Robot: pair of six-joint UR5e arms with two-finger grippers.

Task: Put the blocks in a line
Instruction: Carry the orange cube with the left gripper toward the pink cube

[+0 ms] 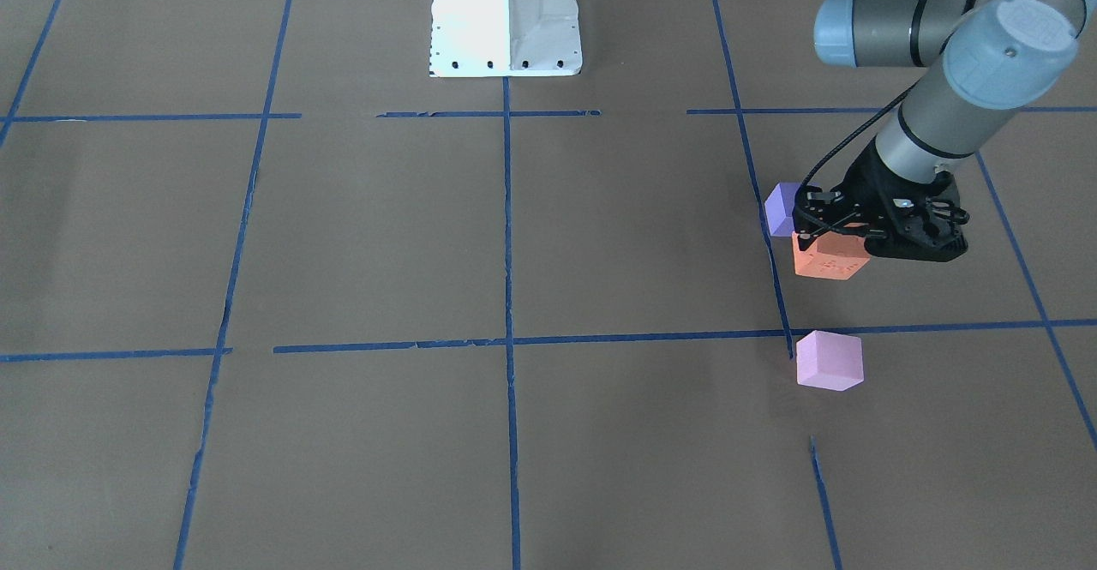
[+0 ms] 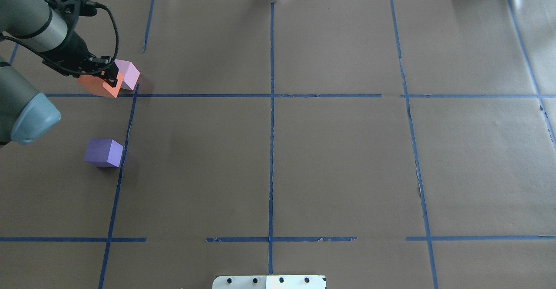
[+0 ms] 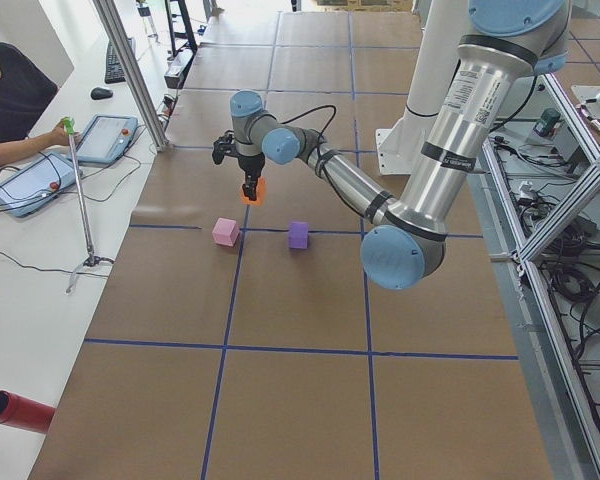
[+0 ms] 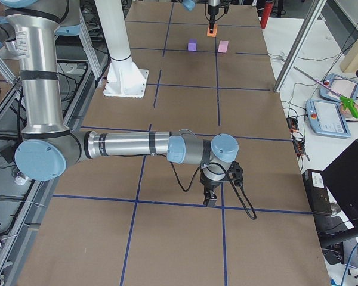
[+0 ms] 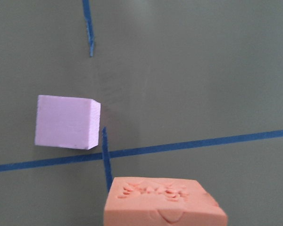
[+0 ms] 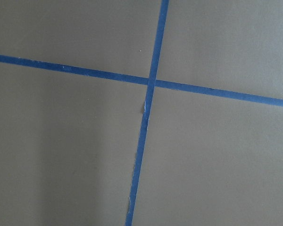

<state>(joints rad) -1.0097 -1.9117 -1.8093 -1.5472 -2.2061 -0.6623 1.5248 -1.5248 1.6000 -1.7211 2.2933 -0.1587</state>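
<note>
My left gripper (image 1: 844,231) is shut on the orange block (image 1: 827,259) and holds it well above the brown paper; the block also shows in the overhead view (image 2: 99,85) and at the bottom of the left wrist view (image 5: 165,203). The pale pink block (image 1: 829,361) lies on the paper beyond it, by a tape crossing (image 5: 66,121). The blue-violet block (image 1: 780,208) lies on the robot's side of the orange one (image 2: 103,153). My right gripper (image 4: 210,199) shows only in the exterior right view, high over the paper, and I cannot tell its state.
Blue tape lines (image 2: 272,106) divide the brown paper into squares. The white robot base (image 1: 506,17) stands at the table's near edge. An operator sits with tablets (image 3: 40,180) beyond the far edge. A red cylinder (image 3: 15,412) lies off the paper.
</note>
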